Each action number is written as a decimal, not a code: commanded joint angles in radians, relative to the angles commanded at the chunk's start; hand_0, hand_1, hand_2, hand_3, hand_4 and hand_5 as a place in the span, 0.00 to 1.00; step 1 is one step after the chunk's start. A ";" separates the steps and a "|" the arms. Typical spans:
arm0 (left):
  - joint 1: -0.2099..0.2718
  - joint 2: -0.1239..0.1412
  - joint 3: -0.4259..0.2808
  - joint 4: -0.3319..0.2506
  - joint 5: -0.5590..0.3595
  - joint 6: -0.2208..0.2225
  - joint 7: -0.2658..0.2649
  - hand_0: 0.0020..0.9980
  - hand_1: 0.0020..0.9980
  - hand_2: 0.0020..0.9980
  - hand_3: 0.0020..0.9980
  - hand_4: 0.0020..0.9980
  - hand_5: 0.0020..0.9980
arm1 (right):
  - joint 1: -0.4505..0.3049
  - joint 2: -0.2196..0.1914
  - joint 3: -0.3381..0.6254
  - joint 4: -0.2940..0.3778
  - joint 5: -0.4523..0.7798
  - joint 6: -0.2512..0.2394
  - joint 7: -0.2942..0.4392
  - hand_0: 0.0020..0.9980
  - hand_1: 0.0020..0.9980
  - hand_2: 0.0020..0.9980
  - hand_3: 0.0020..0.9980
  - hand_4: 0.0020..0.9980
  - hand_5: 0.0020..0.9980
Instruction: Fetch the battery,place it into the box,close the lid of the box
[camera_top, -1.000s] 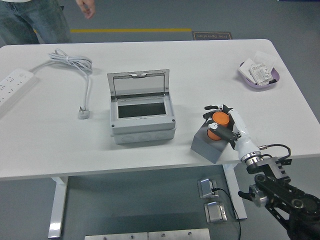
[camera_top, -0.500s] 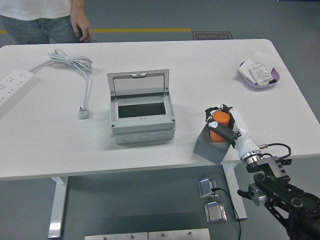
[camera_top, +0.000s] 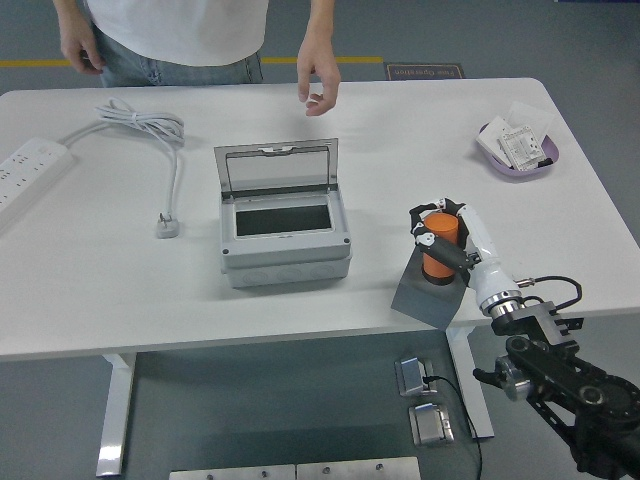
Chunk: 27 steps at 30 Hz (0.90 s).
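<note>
One hand (camera_top: 445, 243) (the right) reaches in from the lower right, fingers clamped around the orange battery (camera_top: 438, 245).

Bare white desk (camera_top: 400, 170) lies between the grey holder block (camera_top: 428, 296) and the open grey plastic box (camera_top: 284, 238), so that lane's free. Box's upright clear lid (camera_top: 278, 164) walls off its far side, and a person's hand (camera_top: 318, 78) hangs just beyond it.

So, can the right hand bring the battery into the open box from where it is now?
Probably yes. The right hand grips the orange battery, the box lies to its left with lid upright, and bare table lies between them.
</note>
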 joint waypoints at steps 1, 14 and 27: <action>0.000 0.000 0.002 0.000 -0.002 0.000 0.000 0.73 0.76 0.75 0.78 0.67 0.43 | 0.002 0.000 0.001 0.000 0.000 -0.001 0.000 0.14 0.25 0.29 0.27 0.00 0.00; -0.001 0.000 0.008 0.001 -0.002 0.000 0.006 0.73 0.76 0.75 0.78 0.68 0.43 | 0.136 -0.002 -0.041 0.016 -0.127 -0.027 -0.120 0.14 0.24 0.29 0.28 0.00 0.00; 0.001 0.005 -0.042 0.002 0.053 -0.002 0.025 0.73 0.76 0.75 0.78 0.68 0.43 | 0.364 0.087 -0.180 -0.030 -0.366 -0.010 -0.354 0.12 0.23 0.29 0.30 0.00 0.00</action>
